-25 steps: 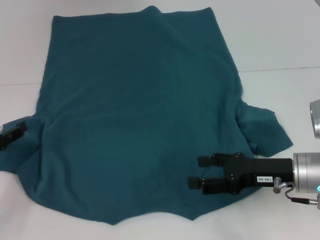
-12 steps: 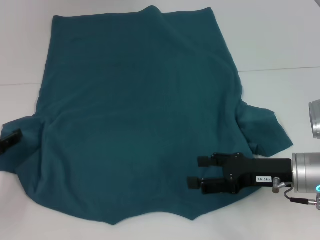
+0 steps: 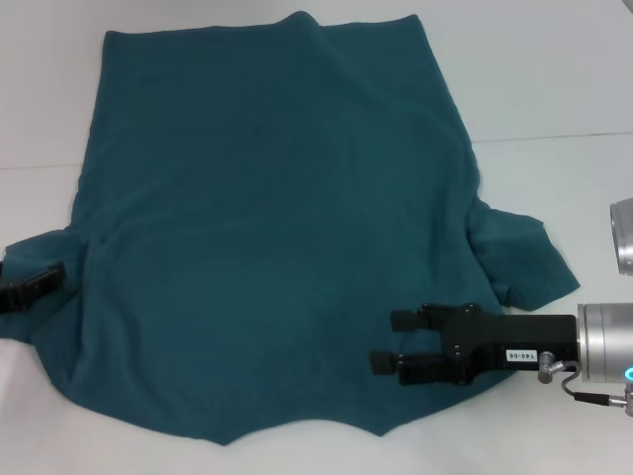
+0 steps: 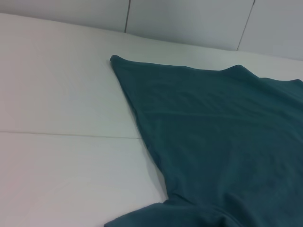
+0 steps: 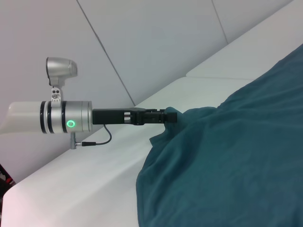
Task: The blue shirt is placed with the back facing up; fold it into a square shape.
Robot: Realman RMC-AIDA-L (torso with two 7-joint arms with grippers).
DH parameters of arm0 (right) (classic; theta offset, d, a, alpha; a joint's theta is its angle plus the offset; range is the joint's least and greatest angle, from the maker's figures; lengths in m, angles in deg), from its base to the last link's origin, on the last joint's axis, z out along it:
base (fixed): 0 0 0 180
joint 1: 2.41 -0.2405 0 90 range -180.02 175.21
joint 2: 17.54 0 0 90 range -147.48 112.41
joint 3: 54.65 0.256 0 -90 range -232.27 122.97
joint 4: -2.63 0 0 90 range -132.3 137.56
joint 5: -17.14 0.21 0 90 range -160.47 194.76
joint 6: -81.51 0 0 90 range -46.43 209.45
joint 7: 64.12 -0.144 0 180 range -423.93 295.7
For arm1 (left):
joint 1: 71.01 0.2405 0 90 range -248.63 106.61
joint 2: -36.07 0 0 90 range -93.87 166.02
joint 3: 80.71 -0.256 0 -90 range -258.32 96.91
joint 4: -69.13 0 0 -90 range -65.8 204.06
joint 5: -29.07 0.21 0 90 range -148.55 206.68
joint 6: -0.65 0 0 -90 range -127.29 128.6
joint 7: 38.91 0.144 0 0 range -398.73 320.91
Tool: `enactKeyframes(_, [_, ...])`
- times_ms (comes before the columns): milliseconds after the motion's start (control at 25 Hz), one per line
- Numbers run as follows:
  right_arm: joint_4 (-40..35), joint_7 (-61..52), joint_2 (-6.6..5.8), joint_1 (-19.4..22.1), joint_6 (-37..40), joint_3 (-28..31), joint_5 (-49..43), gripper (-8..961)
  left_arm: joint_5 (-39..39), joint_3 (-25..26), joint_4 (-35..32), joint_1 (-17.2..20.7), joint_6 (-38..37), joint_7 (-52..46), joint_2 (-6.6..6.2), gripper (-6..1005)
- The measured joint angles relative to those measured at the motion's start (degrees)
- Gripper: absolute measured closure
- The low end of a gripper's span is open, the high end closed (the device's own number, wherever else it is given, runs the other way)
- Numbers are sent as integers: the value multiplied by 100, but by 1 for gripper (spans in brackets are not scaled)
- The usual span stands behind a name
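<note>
The blue shirt (image 3: 267, 228) lies spread flat on the white table (image 3: 554, 79), plain back up and hem toward the far side; it also fills parts of the left wrist view (image 4: 222, 132) and the right wrist view (image 5: 236, 156). My right gripper (image 3: 388, 341) is open, hovering over the shirt's near right part beside the right sleeve (image 3: 519, 252), with nothing between its fingers. At the left edge my left gripper (image 3: 45, 279) is at the left sleeve (image 3: 40, 317). In the right wrist view the left gripper (image 5: 170, 116) meets the sleeve's bunched edge.
The white table extends around the shirt, with a seam line (image 3: 554, 137) running across it on the right. A silver cylindrical part (image 3: 623, 236) shows at the right border. White wall panels (image 4: 189, 19) stand behind the table's far edge.
The left gripper has shifted lower and to the right, further onto the left sleeve. The right gripper and the shirt's body have not moved.
</note>
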Motion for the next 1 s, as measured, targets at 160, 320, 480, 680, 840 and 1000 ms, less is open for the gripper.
enactKeyframes(160, [2,0,0,5,-12,0,0,28,0,-23,-3,-23,5,6,6,110])
enactKeyframes(320, [14,0,0,6,-68,0,2,28,-3,-62,-39,-14,15,-6,14,123])
enactKeyframes(480, [41,0,0,1,-73,3,7,28,-11,-41,-58,-1,42,-57,16,136])
enactKeyframes(680, [51,2,0,-2,-76,8,66,28,15,-72,-96,3,50,-95,15,299])
enactKeyframes(840, [68,22,0,-2,-78,9,71,28,17,-115,-98,4,48,-97,15,460])
enactKeyframes(1000, [70,23,0,-1,-78,9,71,28,18,-132,-98,-5,50,-101,15,642])
